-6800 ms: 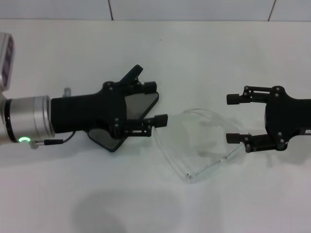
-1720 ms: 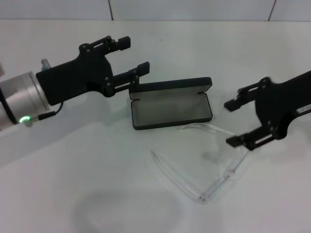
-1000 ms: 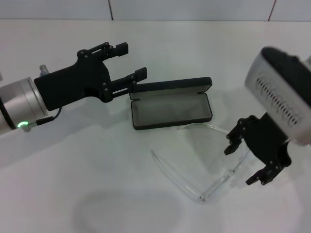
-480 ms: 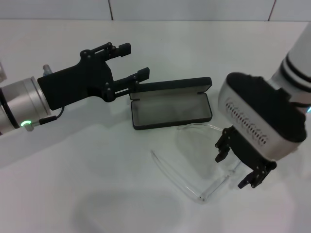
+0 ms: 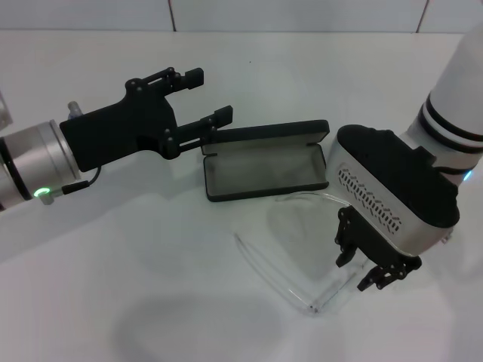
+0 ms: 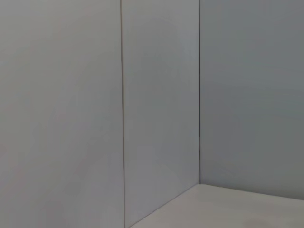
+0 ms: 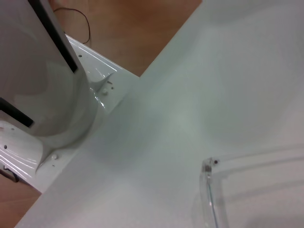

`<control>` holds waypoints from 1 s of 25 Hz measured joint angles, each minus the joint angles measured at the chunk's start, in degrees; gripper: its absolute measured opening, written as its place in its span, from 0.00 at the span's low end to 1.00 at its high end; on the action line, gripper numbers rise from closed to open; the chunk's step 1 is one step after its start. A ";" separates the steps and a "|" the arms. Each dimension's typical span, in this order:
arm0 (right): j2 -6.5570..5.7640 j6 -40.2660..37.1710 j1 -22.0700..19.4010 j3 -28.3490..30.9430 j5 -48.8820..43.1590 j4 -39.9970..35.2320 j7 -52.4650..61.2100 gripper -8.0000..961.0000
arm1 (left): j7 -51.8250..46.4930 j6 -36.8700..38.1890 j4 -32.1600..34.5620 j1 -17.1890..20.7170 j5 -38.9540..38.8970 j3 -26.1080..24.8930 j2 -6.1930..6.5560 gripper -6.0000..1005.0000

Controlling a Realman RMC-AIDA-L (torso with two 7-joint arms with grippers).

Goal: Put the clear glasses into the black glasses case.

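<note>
The black glasses case (image 5: 264,170) lies open in the middle of the table, grey lining up and lid (image 5: 272,134) tipped back. The clear glasses (image 5: 328,292) lie unfolded just in front of it, one arm reaching toward the case. My right gripper (image 5: 364,260) points down over the right end of the lens, open, with a finger on each side of it. The right wrist view shows a hinge corner of the glasses (image 7: 207,167) close up. My left gripper (image 5: 209,95) hovers open beside the case's left end, holding nothing.
The white table (image 5: 151,286) runs to a tiled wall at the back. In the right wrist view the table edge, the robot's white base (image 7: 42,95) and brown floor (image 7: 137,28) show. The left wrist view shows wall panels (image 6: 156,104) and a bit of the white table.
My right gripper has dropped much closer onto the lens end, its fingers slightly nearer together. The left gripper has moved aside, the case now lies in the middle of the table, and the glasses have shifted a little.
</note>
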 joint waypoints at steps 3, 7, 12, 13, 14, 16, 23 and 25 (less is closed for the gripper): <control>-0.01 0.04 -0.19 -0.02 0.03 0.44 -0.33 0.43 | 0.01 0.00 0.00 -0.02 -0.01 0.00 -0.05 0.74; -0.01 0.02 -0.50 0.00 0.06 0.96 -0.43 0.28 | 0.01 0.08 0.00 -0.08 -0.01 0.00 -0.08 0.74; -0.14 -1.04 -1.60 1.42 0.10 -0.19 -0.26 0.14 | -1.64 0.41 0.07 -0.09 -0.54 0.01 -0.07 0.74; -0.20 -1.46 -2.11 1.98 0.10 -0.88 -0.26 0.14 | -2.12 0.48 0.11 -0.09 -0.59 0.01 -0.04 0.74; -0.22 -2.20 -2.87 3.13 0.11 -2.20 -0.36 0.13 | -2.70 0.72 0.22 -0.09 -0.62 0.00 -0.02 0.74; -0.27 -3.63 -4.62 5.63 0.26 -4.77 -1.08 0.13 | -3.78 2.22 0.47 -0.06 -0.63 0.01 0.08 0.74; -0.46 -5.80 -14.26 19.53 10.23 -10.67 -13.04 0.11 | -3.53 13.42 0.55 0.67 -1.41 -2.10 0.91 0.74; -0.40 -3.79 -16.65 22.66 13.92 -9.43 -17.31 0.10 | -3.34 16.42 0.33 0.76 -1.43 -3.52 0.89 0.73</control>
